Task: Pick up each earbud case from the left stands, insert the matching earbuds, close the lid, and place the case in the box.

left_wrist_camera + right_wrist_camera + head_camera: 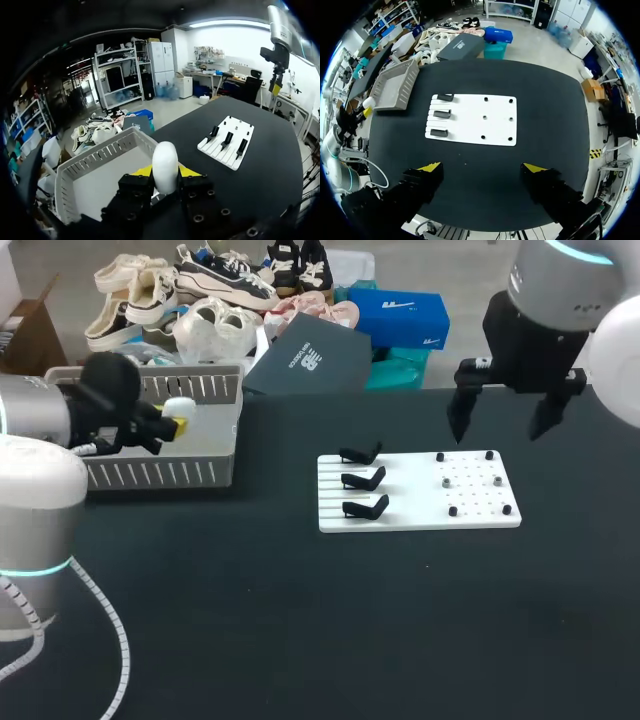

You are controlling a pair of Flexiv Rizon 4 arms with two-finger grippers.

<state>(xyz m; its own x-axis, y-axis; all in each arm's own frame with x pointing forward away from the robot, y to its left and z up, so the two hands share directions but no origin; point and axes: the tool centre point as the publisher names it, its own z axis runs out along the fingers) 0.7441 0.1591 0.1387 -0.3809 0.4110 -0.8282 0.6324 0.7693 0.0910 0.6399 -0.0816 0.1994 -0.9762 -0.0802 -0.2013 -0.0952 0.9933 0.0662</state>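
A black table (300, 620) seen from above, with two robot arms. The left gripper (165, 176) is clamped on a white earbud case (165, 165), one yellow-tipped finger on each side. It holds the smooth, egg-shaped case upright over the near rim of a grey slatted box (75, 172) at the table's left. That position suits a release into the box, so this looks like the placing step. The case appears to be closed, though its lid seam is too small to confirm.

Near the middle of the table lies a white board (420, 495). Three black stands (363, 479) sit in a row along its left side, and all three are empty. No case is left on the board, so the one being carried is likely the last. Small dark pegs (452, 510) dot the right side of the board.

The right gripper (482, 167) hangs high above the table, near the board's right end. Its fingers are spread wide and hold nothing. It appears parked out of the way, leaving the left arm a free path to the box.

The next move calls for lowering the case past the box wall before the fingers part, so that its rounded shell does not bounce or roll when it lands.
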